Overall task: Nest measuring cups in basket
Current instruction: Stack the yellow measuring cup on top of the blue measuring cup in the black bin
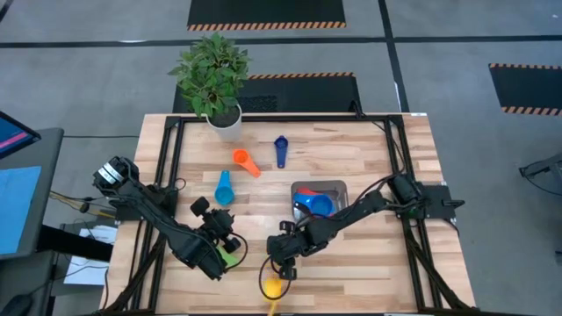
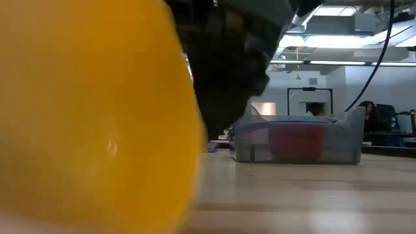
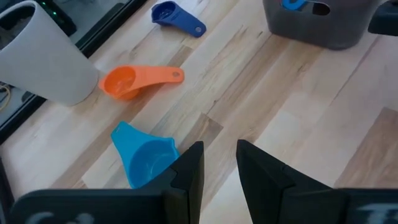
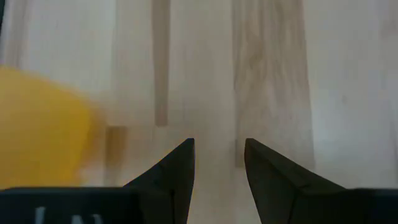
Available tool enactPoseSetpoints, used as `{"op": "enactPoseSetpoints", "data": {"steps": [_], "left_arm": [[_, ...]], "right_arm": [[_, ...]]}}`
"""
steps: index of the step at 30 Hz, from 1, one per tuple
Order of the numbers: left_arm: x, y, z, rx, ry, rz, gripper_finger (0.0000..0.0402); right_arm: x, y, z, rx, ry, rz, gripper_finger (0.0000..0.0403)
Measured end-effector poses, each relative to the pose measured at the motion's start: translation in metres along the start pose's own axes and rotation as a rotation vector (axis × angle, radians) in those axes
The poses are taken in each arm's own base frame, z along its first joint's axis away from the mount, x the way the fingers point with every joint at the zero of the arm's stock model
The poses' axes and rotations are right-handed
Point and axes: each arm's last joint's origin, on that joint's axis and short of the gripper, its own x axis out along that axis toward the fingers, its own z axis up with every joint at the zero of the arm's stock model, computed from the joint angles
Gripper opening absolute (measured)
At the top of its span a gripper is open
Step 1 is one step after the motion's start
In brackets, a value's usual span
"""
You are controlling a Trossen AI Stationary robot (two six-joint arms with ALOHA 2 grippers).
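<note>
The basket (image 1: pixel 341 188) stands right of the table's middle, with a blue cup (image 1: pixel 318 205) and a red cup (image 2: pixel 296 141) in it. The orange cup (image 1: pixel 246 161), dark blue cup (image 1: pixel 281 151) and light blue cup (image 1: pixel 224 189) lie loose on the table. A green cup (image 1: pixel 231 258) lies by my left arm. The yellow cup (image 1: pixel 272 287) lies at the near edge. My right gripper (image 4: pixel 219 163) hovers open just beside the yellow cup (image 4: pixel 37 130), with bare wood between its fingers. My left gripper (image 3: pixel 219 163) is open and empty, near the light blue cup (image 3: pixel 142 158).
A white pot (image 1: pixel 225 123) with a green plant stands at the far left of the table. Black frame rails (image 1: pixel 167 167) run along the table's left and right sides. Bare wood lies near the front right.
</note>
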Motion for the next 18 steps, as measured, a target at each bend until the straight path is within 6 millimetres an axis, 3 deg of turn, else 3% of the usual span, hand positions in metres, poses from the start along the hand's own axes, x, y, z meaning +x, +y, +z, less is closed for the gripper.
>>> {"op": "enactPoseSetpoints", "data": {"steps": [11,18], "left_arm": [[0.0,0.0,0.0,-0.001,-0.001,-0.002,0.0086],[-0.002,-0.021,0.006,-0.053,-0.016,-0.166,0.0086]], "right_arm": [[-0.021,-0.004,0.013,-0.008,-0.049,-0.019,0.0137],[-0.04,-0.012,-0.001,0.039,0.13,-0.096,0.0129]]}}
